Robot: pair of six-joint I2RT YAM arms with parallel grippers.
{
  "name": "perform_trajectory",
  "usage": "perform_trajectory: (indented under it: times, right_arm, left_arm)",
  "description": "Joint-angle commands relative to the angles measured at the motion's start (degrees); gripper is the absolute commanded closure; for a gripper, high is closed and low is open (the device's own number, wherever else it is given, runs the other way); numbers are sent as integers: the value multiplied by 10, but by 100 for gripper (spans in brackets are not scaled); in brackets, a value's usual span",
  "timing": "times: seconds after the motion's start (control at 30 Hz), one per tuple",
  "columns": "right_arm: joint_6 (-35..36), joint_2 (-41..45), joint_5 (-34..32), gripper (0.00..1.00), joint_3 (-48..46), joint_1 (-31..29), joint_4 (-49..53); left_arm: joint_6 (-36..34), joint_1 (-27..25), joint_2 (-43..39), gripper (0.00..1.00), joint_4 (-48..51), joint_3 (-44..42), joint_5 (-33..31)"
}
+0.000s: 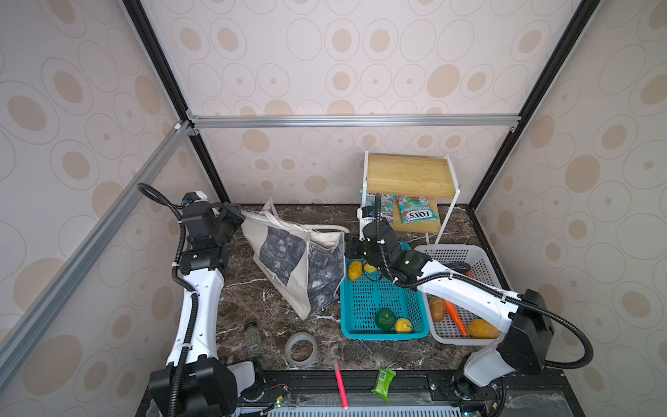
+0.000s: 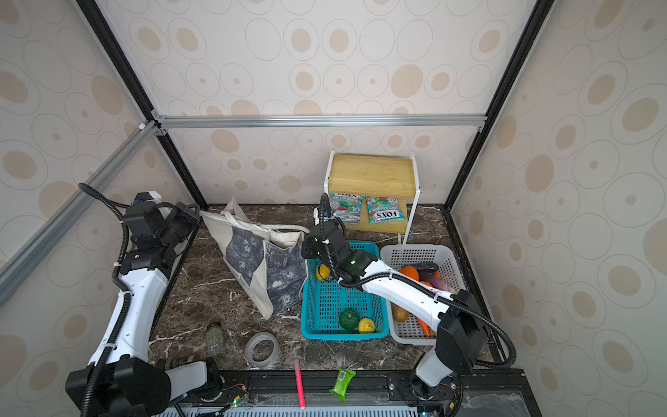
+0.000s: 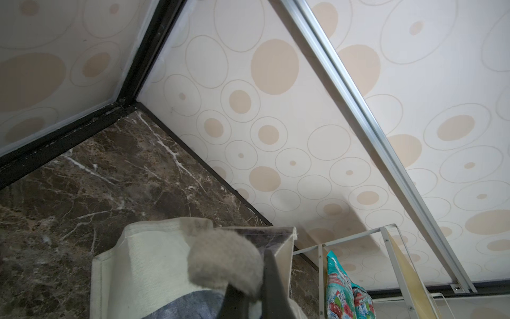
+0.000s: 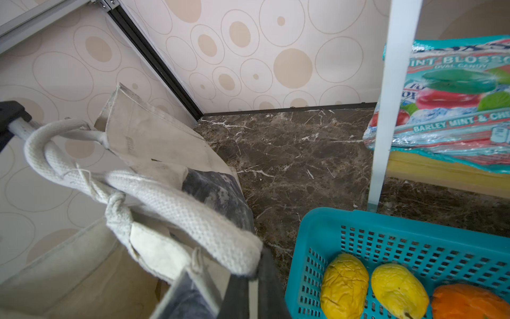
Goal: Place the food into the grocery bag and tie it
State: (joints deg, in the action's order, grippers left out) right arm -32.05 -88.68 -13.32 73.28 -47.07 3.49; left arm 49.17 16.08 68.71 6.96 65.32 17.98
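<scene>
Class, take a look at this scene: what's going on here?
Both arms are on the grocery bag. The left hand and the right hand are each shut on a cream handle, at opposite ends of the bag's top. Yellow fruits and other produce lie in the teal basket and the white basket.

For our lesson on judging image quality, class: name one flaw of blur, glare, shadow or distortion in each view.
In both top views the black frame posts splay outward, a wide-angle effect; in the left wrist view the bag handle nearest the lens is an out-of-focus grey blob; in the right wrist view the handle's weave is sharp, but the FOX'S packet foil shows white glare.
</scene>
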Motion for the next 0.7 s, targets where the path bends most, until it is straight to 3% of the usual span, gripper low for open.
perform_trajectory:
  times: [0.0, 0.3, 0.67]
  right_arm:
    - [-21, 34, -136, 100, -35, 74, 129]
    - [7, 16, -125, 100, 5, 83, 132]
    - [101, -110, -112, 100, 225, 91, 171]
  left_arm:
    - [15, 84, -29, 100, -139, -9, -155]
    - [0, 111, -17, 100, -137, -3, -166]
    - [62, 131, -4, 100, -189, 7, -84]
